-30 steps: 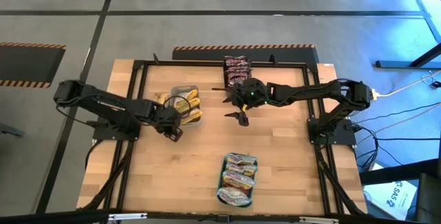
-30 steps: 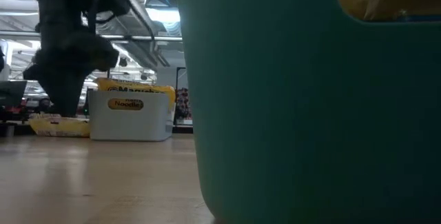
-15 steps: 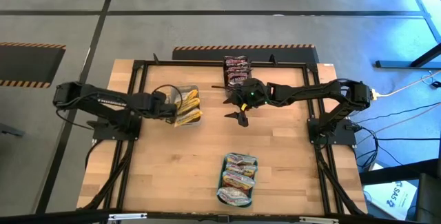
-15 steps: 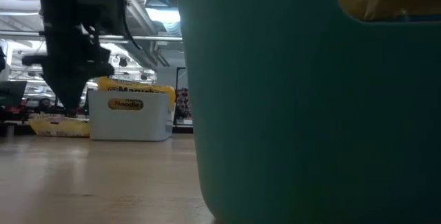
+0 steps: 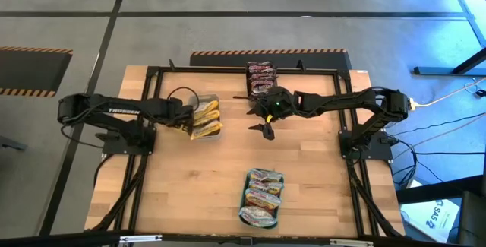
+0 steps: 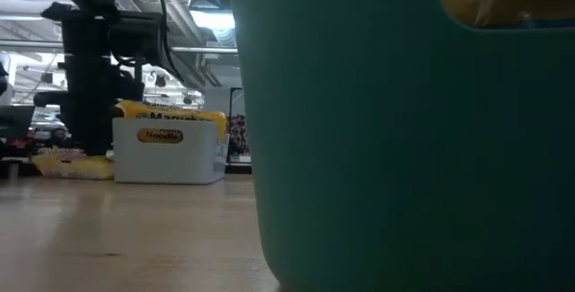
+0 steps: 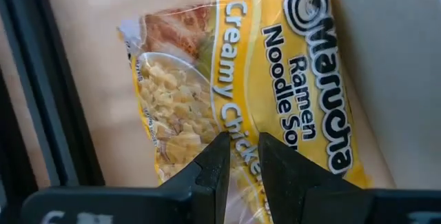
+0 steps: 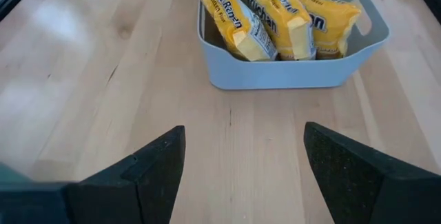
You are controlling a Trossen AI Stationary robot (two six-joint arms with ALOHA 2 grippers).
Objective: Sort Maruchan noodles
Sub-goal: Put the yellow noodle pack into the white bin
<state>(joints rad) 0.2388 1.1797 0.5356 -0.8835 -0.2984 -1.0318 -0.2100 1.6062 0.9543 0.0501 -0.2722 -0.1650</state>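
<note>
Left end effector [image 5: 182,115] is low at the left side of the table [image 5: 190,194], right beside the grey tub [image 8: 289,72] that stands near the far left part. In the left wrist view its two dark fingers [image 7: 213,169] are nearly together, with only a thin gap, directly over a yellow Creamy Chicken ramen packet [image 7: 255,79] that lies flat on the wood next to the tub's wall. Whether the fingertips pinch the wrapper or only touch it, I cannot tell.

Inside the grey tub stand three more yellow packets [image 8: 275,17] on edge, leaning on each other.

Right end effector [image 5: 263,115] hangs above the middle of the table's far half, with its fingers wide apart and nothing between them; it faces the grey tub across bare wood.

Dark brown-red packets [image 5: 260,77] sit in a row at the far edge of the table, near its middle. Pale packets with red and yellow print [image 5: 262,196] fill the teal tray [image 6: 404,148] near the front edge, a little right of the middle.
</note>
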